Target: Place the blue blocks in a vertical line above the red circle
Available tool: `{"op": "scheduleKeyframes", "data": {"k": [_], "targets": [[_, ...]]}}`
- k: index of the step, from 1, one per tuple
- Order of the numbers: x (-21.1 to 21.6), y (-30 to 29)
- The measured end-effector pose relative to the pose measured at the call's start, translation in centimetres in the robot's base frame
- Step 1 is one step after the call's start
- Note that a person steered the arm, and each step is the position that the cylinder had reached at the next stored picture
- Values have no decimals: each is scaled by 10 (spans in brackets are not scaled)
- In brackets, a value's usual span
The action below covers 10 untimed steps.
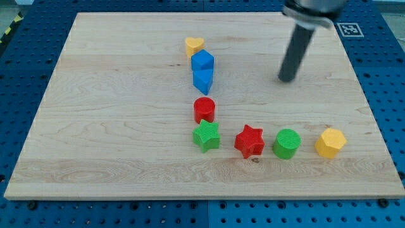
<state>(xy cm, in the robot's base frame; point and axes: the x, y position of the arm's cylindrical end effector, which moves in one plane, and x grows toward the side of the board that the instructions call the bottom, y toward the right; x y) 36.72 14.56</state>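
Camera view: the two blue blocks sit stacked up the view, blue cube [203, 61] over a blue wedge-like block [202, 81], touching each other; red circle [204, 109] lies just below them, a small gap between; so the vertical line above the circle looks already formed, judging by the layout; yellow heart [194, 45] touches the cube's upper-left corner and may have been nudged there, cannot confirm; green star [206, 136], red star [249, 140], green circle [286, 143], yellow hexagon [330, 142] run along the view's bottom; you have no gripper here, just a rod; my tip [288, 79] rests on the tabletop [114, 126], well right of the blue blocks, touching and holding nothing.
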Motion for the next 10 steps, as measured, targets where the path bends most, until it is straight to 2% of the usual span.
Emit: {"op": "scheduleKeyframes", "data": {"k": [1,2,4,5,6,8,10], "targets": [[-65,-39],[-101,-104],[-98,-226],[-50,-236],[-10,-220],[-5,-146],[9,-161]]}}
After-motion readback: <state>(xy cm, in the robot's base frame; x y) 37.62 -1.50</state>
